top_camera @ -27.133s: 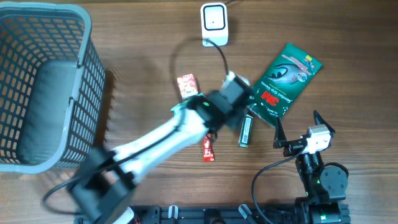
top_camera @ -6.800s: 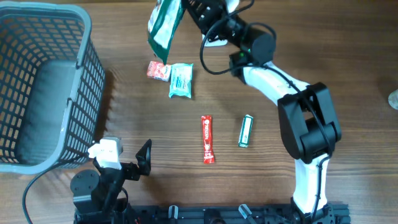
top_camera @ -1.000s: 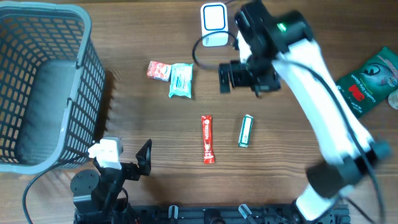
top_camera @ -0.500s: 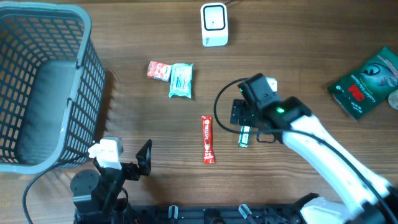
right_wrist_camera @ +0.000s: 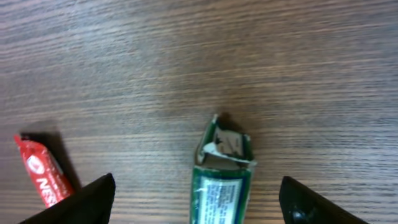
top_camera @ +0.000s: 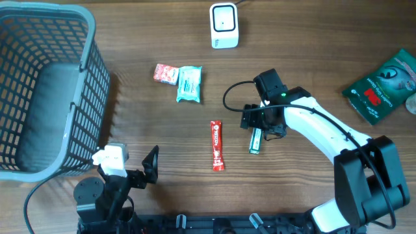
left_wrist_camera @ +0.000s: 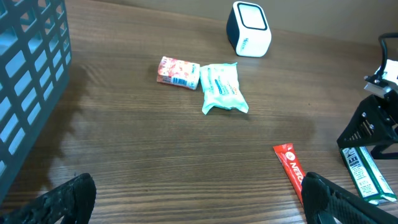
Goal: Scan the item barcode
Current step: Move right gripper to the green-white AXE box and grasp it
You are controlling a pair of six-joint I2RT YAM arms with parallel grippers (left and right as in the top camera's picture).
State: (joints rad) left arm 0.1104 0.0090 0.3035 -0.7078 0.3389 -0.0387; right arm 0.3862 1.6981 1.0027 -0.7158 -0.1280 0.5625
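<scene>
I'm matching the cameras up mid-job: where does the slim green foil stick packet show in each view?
Overhead: the slim green foil stick packet lies right of centre, lengthwise up the picture.
Left wrist: near the lower right corner.
Right wrist: bottom centre, torn end upward, running off the lower edge.
Shared landmark: the red stick packet lies to its left in all three views.

The wooden bench (top_camera: 130, 130) is carrying a grey basket (top_camera: 97, 78), a white scanner (top_camera: 223, 25), a pink packet (top_camera: 166, 73) beside a teal pack (top_camera: 189, 84) (just touching), a red stick (top_camera: 217, 145), a green stick (top_camera: 257, 140) and a green pouch (top_camera: 378, 87) lying far right.
</scene>
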